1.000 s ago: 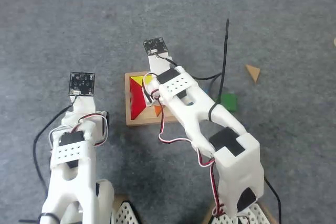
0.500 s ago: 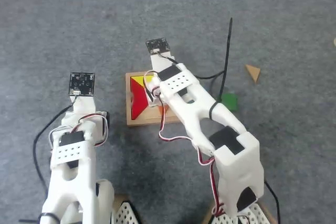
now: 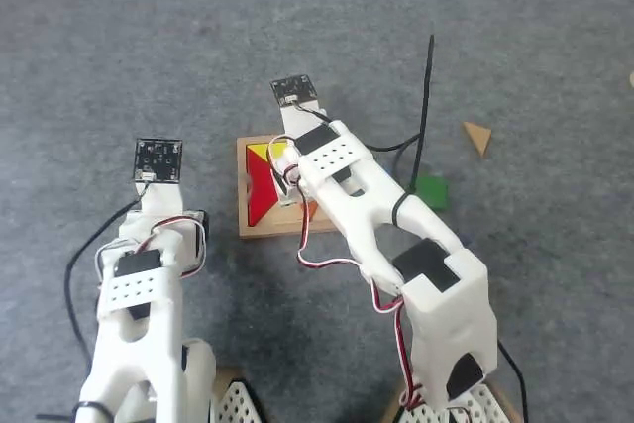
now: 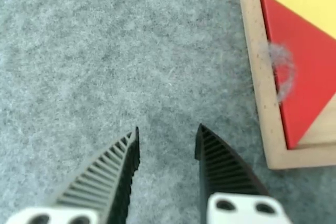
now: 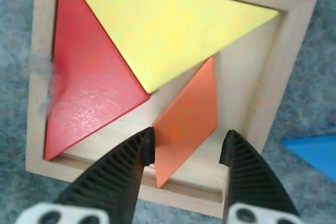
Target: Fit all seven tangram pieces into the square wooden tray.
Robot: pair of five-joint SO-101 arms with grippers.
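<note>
The square wooden tray [image 3: 243, 185] lies mid-table under the right arm. In it lie a red triangle [image 5: 89, 82], a yellow triangle [image 5: 163, 30] and an orange parallelogram [image 5: 189, 108]. My right gripper [image 5: 188, 148] hangs open over the tray, its fingers either side of the parallelogram's near corner. A blue piece [image 5: 315, 150] lies on the carpet just outside the tray. My left gripper [image 4: 167, 140] stands open over bare carpet beside the tray's rim [image 4: 257, 77], nothing between its fingers. A green piece [image 3: 432, 191] and a wood-coloured triangle [image 3: 477, 136] lie farther right.
Grey carpet [image 3: 119, 66] covers the whole table. A black cable [image 3: 424, 106] runs from the right arm over the carpet near the green piece. The right arm [image 3: 376, 215] hides the tray's right half in the high view.
The right gripper shifted slightly over the tray, away and back. The left arm edged a little toward the tray. Only the orange parallelogram shifted a little to the right in the tray.
</note>
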